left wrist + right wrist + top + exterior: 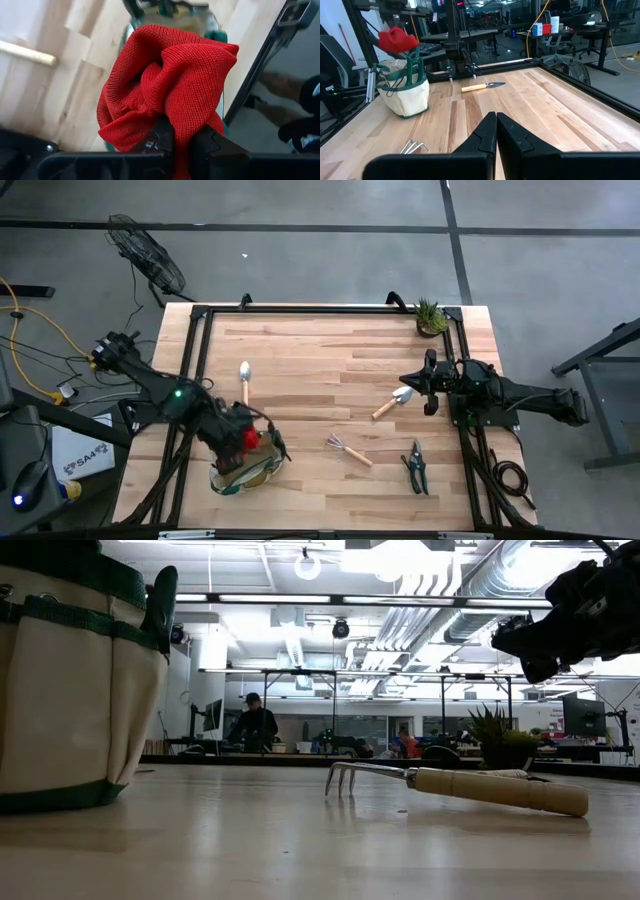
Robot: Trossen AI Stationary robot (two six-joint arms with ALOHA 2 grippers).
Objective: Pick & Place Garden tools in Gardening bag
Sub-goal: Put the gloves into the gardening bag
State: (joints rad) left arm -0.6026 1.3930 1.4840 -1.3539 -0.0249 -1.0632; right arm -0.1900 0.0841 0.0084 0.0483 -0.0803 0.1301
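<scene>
Red cloth (pixel 165 85) is pinched tight in the left hand (pixel 181 142), hanging right over the gardening bag (pixel 243 471) on the desk (pixel 320 370). Right hand (pixel 496 131) sits closed and empty by the trowel (pixel 392 402).

We see open surface (pixel 300 355) across the middle and far side. The rake (pixel 349 449), pruner (pixel 416 468) and a trowel (pixel 390 403) clutter the near right; the left end effector (pixel 245 442) with its red cloth (pixel 250 440) blocks the bag (pixel 240 475) mouth.
</scene>
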